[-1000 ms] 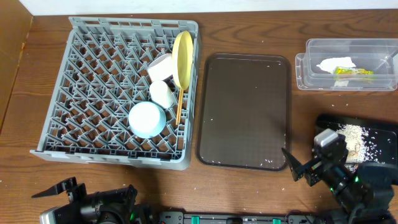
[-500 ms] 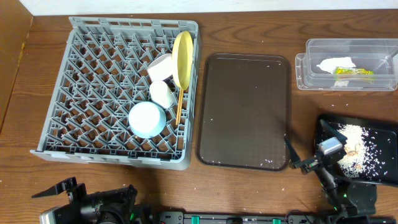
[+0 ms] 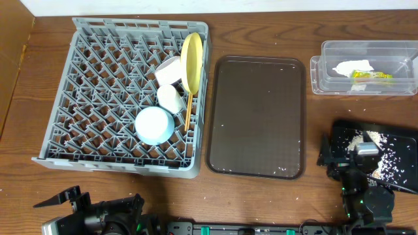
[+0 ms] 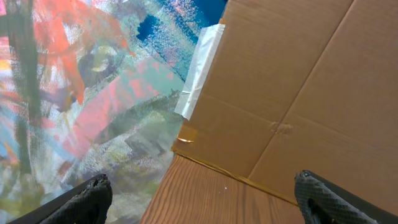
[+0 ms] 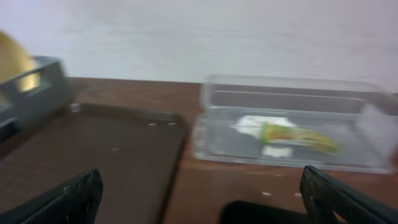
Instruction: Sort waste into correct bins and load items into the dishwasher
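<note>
The grey dish rack [image 3: 140, 26] holds a yellow plate [image 3: 191, 62] on edge, a pinkish-white bowl [image 3: 168, 69], a white cup [image 3: 171, 98], a light blue bowl [image 3: 155, 125] and chopsticks [image 3: 187, 112]. The clear tub [image 3: 326, 68] contains a white napkin [image 3: 353, 66] and a yellow-green wrapper [image 3: 371, 76]. Pale crumbs [image 3: 386, 156] lie in the black bin [image 3: 406, 138]. My right gripper [image 3: 349, 155] is open and empty at the bin's left end, facing the tub [image 5: 292, 84]. My left gripper [image 3: 78, 205] is open and empty at the table's front left.
A dark brown tray [image 3: 256, 117] with a few specks lies between the rack and the bins. Scattered crumbs dot the wood near the tray's front right corner. The left wrist view faces a cardboard wall [image 4: 298, 81] and a painted surface [image 4: 74, 81].
My right gripper has swung from pointing left near the tray's front right corner to pointing toward the clear tub, still open. The left arm has not moved.
</note>
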`<action>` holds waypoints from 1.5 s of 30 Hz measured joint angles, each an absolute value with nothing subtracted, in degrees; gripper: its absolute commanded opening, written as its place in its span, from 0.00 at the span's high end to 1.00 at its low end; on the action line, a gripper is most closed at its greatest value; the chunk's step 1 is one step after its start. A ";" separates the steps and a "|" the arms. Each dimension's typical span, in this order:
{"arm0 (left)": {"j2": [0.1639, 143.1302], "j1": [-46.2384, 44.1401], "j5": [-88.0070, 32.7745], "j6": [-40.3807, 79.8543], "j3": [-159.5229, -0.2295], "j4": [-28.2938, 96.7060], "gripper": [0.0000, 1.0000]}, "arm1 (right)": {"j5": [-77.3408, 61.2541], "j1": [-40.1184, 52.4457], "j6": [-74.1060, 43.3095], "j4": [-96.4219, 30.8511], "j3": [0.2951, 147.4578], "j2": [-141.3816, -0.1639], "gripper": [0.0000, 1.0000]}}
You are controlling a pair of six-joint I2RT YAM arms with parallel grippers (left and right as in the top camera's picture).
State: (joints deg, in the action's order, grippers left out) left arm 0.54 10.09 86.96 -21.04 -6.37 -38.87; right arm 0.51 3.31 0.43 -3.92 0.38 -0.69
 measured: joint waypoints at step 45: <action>0.54 10.09 86.96 -21.06 -6.37 -38.87 0.05 | 1.93 -0.14 3.36 -3.92 0.38 -0.69 0.01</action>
State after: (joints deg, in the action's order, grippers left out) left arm 0.54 10.09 86.96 -21.06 -6.37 -38.87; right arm 1.93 -0.14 3.36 -3.92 0.38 -0.69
